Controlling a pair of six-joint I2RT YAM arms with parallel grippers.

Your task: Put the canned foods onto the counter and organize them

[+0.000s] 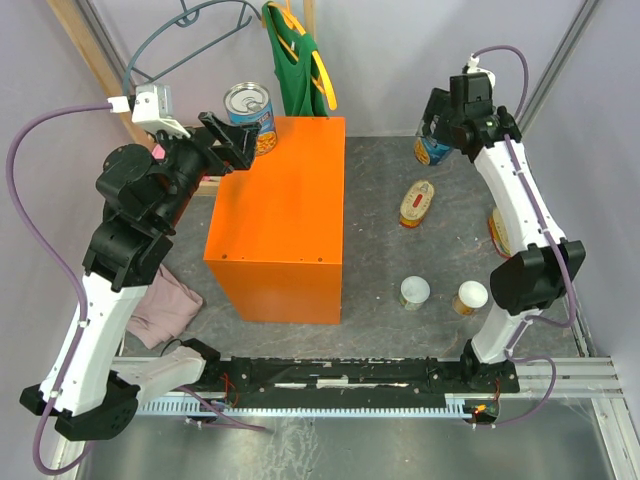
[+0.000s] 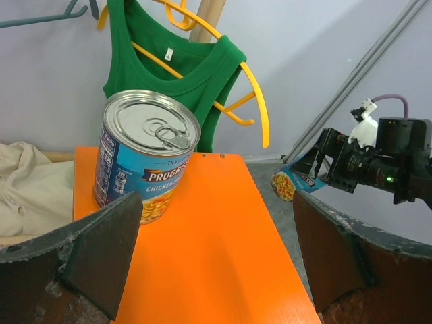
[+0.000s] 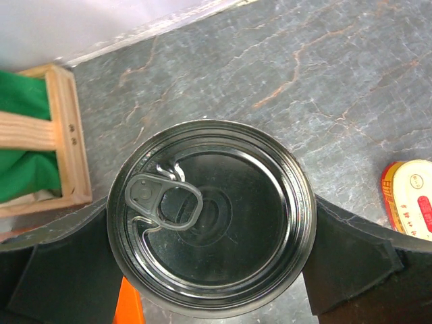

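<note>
One tall blue can [image 3: 209, 216] is tilted in the air, grasped between my right fingers [image 3: 351, 263], orange box [image 1: 285, 220] to their left; left fingers [image 2: 101, 250] released.

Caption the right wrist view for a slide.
Right gripper grips a silver-topped tall can by its sides, seen from its top end.
</note>
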